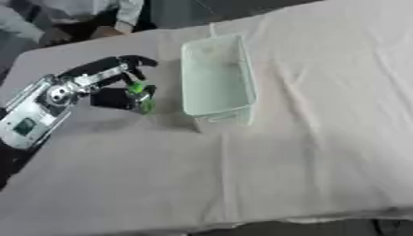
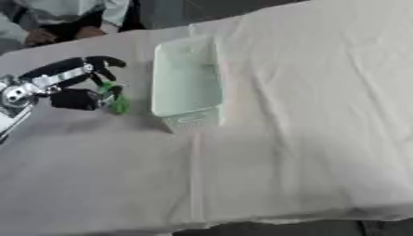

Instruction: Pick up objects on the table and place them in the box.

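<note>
A pale, see-through rectangular box (image 1: pixel 215 78) stands on the table, its long side running away from me. Just left of it my left hand (image 1: pixel 121 85) hangs above the cloth, thumb and curled fingers closed round a small green object (image 1: pixel 142 96). The green object sits a short way left of the box's left wall, outside it. The inside of the box looks bare from here. My right hand shows in neither view.
A beige cloth (image 1: pixel 266 161) covers the whole table, with creases running across it. A person sits at the far left edge (image 1: pixel 73 18), hands off the table. The table's front edge (image 1: pixel 322 219) runs along the bottom.
</note>
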Action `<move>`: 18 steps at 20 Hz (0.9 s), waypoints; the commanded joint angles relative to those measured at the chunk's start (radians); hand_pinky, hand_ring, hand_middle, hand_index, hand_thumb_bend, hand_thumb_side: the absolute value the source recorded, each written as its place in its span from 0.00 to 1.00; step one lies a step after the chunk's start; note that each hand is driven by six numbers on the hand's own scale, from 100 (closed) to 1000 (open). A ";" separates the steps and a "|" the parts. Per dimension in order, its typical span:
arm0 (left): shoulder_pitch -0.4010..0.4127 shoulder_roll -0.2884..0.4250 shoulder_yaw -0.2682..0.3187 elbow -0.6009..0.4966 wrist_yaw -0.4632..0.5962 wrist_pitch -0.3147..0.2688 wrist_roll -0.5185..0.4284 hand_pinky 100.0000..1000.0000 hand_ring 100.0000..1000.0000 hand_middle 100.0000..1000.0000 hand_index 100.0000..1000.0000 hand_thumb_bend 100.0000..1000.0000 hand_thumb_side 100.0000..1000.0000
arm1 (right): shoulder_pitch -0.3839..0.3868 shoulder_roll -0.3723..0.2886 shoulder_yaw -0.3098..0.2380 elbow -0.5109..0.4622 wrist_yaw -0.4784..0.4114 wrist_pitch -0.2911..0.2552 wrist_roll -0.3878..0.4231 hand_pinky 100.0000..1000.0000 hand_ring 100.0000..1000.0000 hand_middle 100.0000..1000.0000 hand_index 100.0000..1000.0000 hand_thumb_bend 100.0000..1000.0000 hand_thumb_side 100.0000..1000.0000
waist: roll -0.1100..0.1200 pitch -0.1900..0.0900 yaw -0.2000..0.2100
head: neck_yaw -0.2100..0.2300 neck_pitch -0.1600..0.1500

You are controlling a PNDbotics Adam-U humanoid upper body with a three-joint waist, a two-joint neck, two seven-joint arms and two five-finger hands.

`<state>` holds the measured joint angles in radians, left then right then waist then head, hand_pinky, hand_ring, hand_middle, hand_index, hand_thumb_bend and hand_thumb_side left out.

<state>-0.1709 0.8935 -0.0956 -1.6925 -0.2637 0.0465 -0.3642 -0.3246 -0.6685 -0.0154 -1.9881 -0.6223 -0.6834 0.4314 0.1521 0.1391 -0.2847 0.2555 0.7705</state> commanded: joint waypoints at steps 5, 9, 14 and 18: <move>-0.031 0.058 -0.009 0.031 -0.021 -0.007 -0.037 0.72 0.78 0.98 1.00 0.74 0.55 | -0.014 -0.031 -0.003 -0.012 -0.006 -0.039 0.046 0.64 0.76 0.83 0.88 0.00 0.53 | -0.004 -0.015 -0.003 | 0.014 0.000; -0.043 0.062 -0.014 0.051 -0.031 -0.010 -0.045 0.72 0.78 0.97 1.00 0.74 0.55 | -0.016 -0.031 -0.003 -0.012 -0.008 -0.037 0.048 0.64 0.76 0.83 0.88 0.00 0.53 | -0.004 -0.015 -0.004 | 0.016 0.000; -0.055 0.060 -0.013 0.067 -0.034 -0.015 -0.042 0.71 0.78 0.98 1.00 0.73 0.55 | -0.018 -0.030 -0.002 -0.012 -0.012 -0.036 0.051 0.64 0.76 0.83 0.88 0.00 0.53 | -0.003 -0.014 -0.007 | 0.015 0.000; -0.063 0.060 0.008 0.040 -0.020 -0.002 -0.059 0.71 0.78 0.98 1.00 0.71 0.55 | -0.018 -0.030 -0.002 -0.012 -0.012 -0.035 0.053 0.64 0.76 0.83 0.88 0.00 0.52 | -0.002 -0.014 -0.006 | 0.014 0.000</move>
<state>-0.2164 0.9149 -0.1105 -1.6333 -0.2897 0.0425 -0.4166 -0.3261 -0.6685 -0.0148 -1.9881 -0.6313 -0.6763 0.4385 0.1543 0.1391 -0.2912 0.2612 0.7705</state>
